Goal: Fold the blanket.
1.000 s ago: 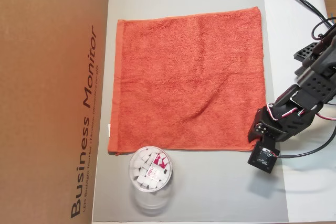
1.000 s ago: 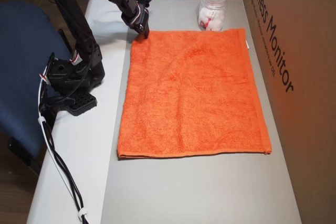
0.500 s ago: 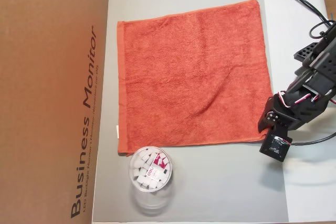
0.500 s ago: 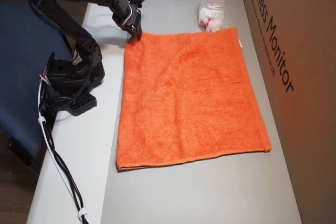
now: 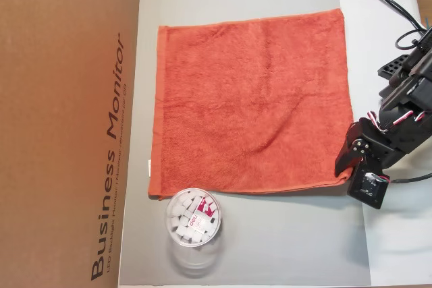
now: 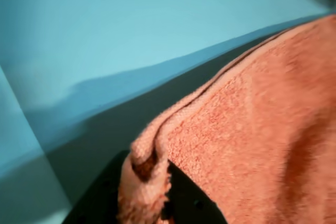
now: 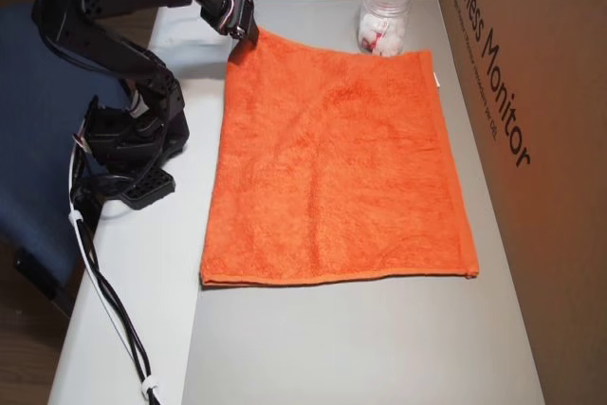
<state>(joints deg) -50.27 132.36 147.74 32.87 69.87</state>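
So the black two-finger gripper [image 5: 344, 170] is pinched closed on one corner of the orange-red terry-cloth blanket [image 5: 253, 102] — the wrist view shows the hemmed corner [image 6: 144, 169] bunched up between the dark jaws, so it looks like a solid bite on the cloth. In an overhead view the gripper [image 7: 241, 37] has that corner raised a little off the grey mat [image 7: 351, 339], while the rest of the blanket [image 7: 337, 158] lies flat and spread out.

Using the clear round plastic tub of white pieces [image 5: 194, 216] as the landmark: the blanket sits right beside it, one edge nearly touching the tub's rim, and the held corner is at the far end of that same edge, well away from the tub.

To do this step well, I'd say lift the corner high enough that the cloth peels instead of dragging, then carry it across toward the opposite edge and keep clear of the tub.

Hard to make out — the fingertips themselves are buried in cloth, and I can't tell whether both hem layers are caught. The wrist view is blurry and tinted blue.
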